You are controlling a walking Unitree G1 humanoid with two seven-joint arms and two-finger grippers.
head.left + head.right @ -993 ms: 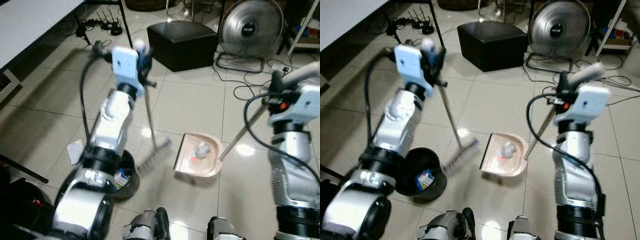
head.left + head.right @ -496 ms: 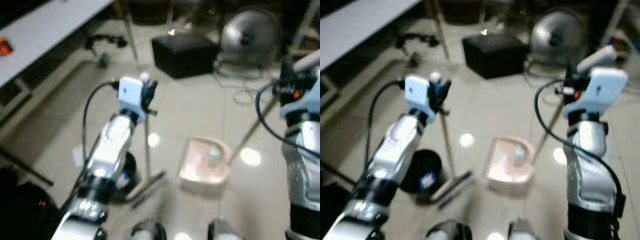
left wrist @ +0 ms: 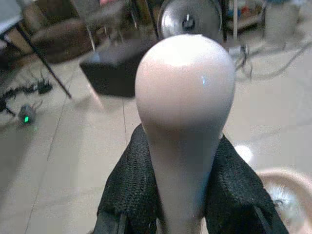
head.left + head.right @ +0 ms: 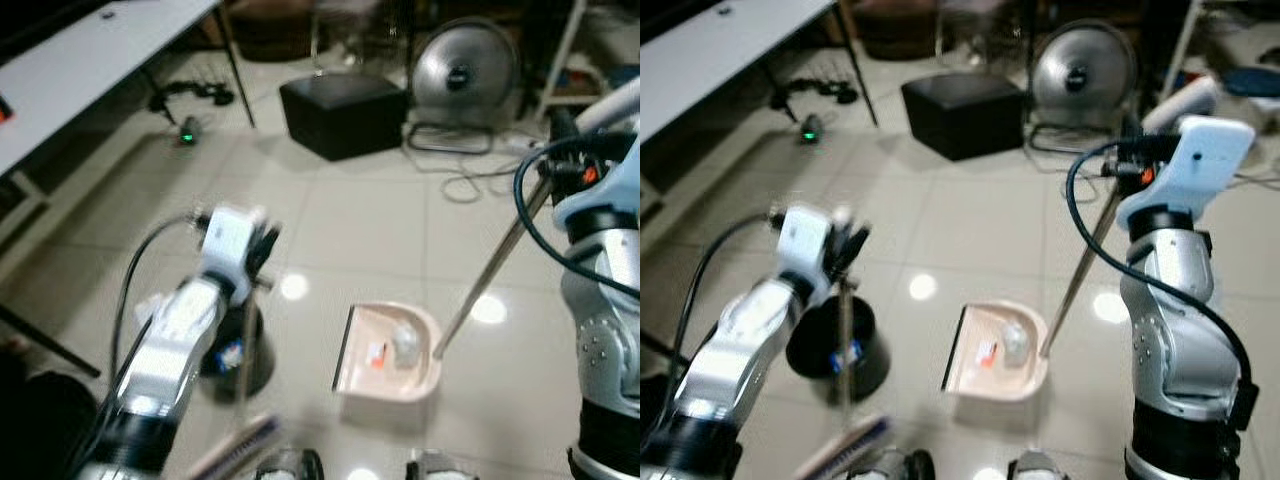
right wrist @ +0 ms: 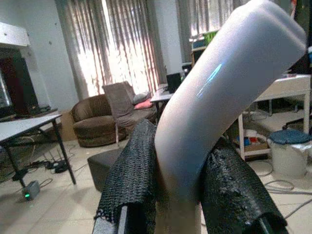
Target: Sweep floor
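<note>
Left gripper (image 3: pixel 183 195) is clamped on the rounded top of the broom handle (image 3: pixel 183 112), its black fingers (image 3: pixel 129 190) pressed against both sides. The broom (image 4: pixel 843 345) stands nearly upright, its thin pole running down to the blurred brush head (image 4: pixel 845 448) on the tile floor (image 4: pixel 370 220) near the robot's feet. The left arm is bent and raised, beside a black bin (image 4: pixel 240 350).

Right gripper (image 5: pixel 178 190) is closed around the curved pale grip of the dustpan handle (image 5: pixel 219 97). That long pole (image 4: pixel 485 275) slants down and toward the robot's left to the dustpan (image 4: pixel 388 350). The pan is pale pink, hangs just above the floor between the arms, its open edge toward the broom, and holds a crumpled grey wad (image 4: pixel 405 340) and a small red scrap (image 4: pixel 376 352). The right arm is held high, forearm upright.
</note>
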